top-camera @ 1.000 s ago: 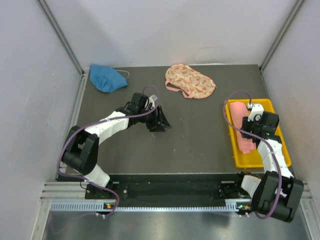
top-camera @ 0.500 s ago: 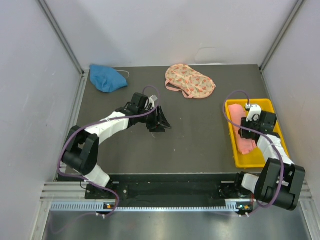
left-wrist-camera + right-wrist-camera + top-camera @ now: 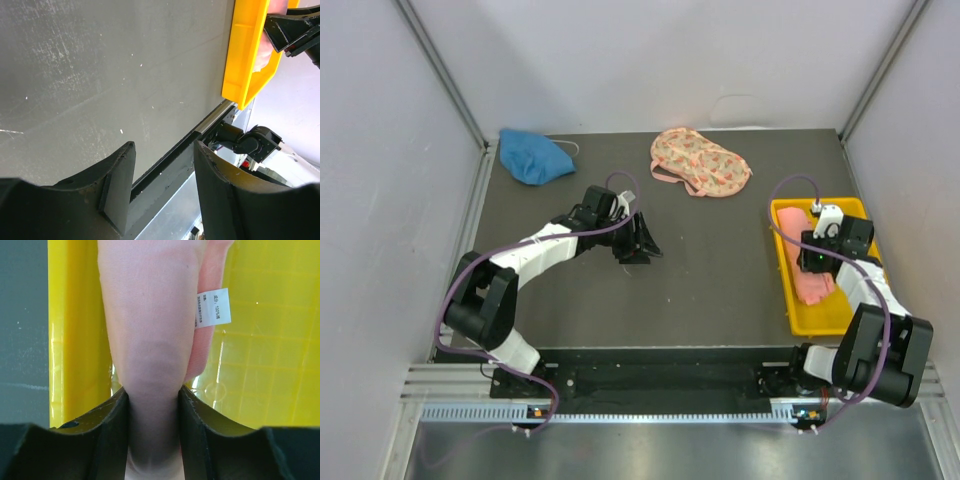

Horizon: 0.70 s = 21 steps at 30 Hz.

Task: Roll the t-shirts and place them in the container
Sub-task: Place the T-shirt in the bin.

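Right gripper (image 3: pixel 151 402): fingers closed against both sides of the rolled salmon-pink t-shirt (image 3: pixel 145 315), pinching it; no gap shows at either pad.
Salmon-pink t-shirt: a tight tube running from between the right fingers out past their tips. Its white label (image 3: pixel 214 307) hangs just right of the roll, beyond the fingertips.
Yellow tray (image 3: pixel 260 365): under and on both sides of the right fingers. Whether the roll rests on its floor or hangs just above cannot be told.
Left gripper (image 3: pixel 162 185): fingers spread, nothing between them, over bare table (image 3: pixel 100 75); the tray is well apart, beyond the tips.
Blue t-shirt (image 3: pixel 533 157): bunched, well apart from the left fingers.
Floral t-shirt (image 3: pixel 702 165): crumpled, apart from both pairs of fingers, nearer the left pair.
Step in hand: judged to be setting 1 finished roll into the tray; 2 shirts look unrolled.
Next move: the right fingers should part and lift straight clear, so the roll neither snags nor unwinds. Then 1 of the 2 loose shirts needs spreading flat.
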### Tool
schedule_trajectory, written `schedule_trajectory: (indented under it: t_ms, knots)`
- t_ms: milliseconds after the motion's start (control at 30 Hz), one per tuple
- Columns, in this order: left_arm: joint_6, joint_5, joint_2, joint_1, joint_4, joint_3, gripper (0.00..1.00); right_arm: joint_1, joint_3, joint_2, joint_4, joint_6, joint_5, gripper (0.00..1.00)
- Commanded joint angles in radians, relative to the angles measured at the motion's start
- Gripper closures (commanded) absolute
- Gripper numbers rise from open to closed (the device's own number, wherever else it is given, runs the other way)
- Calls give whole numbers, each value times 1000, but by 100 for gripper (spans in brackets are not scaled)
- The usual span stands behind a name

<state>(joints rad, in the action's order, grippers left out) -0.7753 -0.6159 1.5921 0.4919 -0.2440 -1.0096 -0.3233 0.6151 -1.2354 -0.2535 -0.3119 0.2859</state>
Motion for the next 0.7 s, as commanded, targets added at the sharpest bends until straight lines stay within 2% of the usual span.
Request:
schedule_trajectory:
  t_ms: [0,333,567,667]
  knots:
    - [14,-5,-30,-1,28,-12,45,-10,69,2,5,-3,16,60]
    - [4,-10,-27,-1,43,-4,45,-10,106,20,-72,0,-4,48]
    - [8,-5,-30,-1,40,0,45,-11,143,16,-122,14,-50,44]
    - [5,-5,-30,-1,43,3,45,-10,173,17,-148,30,-59,38]
